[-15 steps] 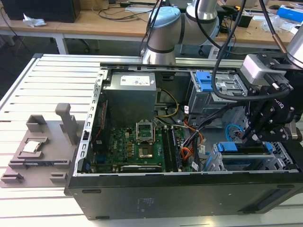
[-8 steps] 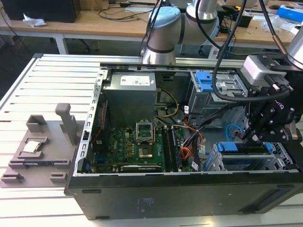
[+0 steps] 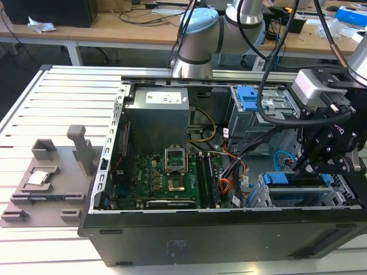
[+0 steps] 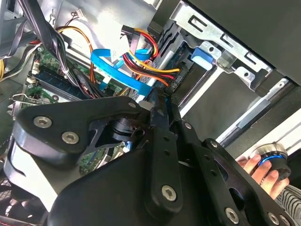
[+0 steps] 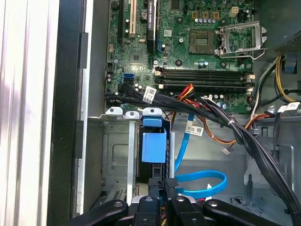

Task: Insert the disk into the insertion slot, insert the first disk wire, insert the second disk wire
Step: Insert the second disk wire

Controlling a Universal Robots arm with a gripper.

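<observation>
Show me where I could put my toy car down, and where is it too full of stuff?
The slatted white table is bare behind the grey holder. Inside the computer case it is crowded: cables cross the green board, and the gripper sits over the metal cage holding the blue-framed disk.

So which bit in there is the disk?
Look inside the open computer case, at the silver drive cage on the exterior view's right, under the gripper. The disk stands in it, marked by its bright blue carrier, unlike the bare metal around.
</observation>
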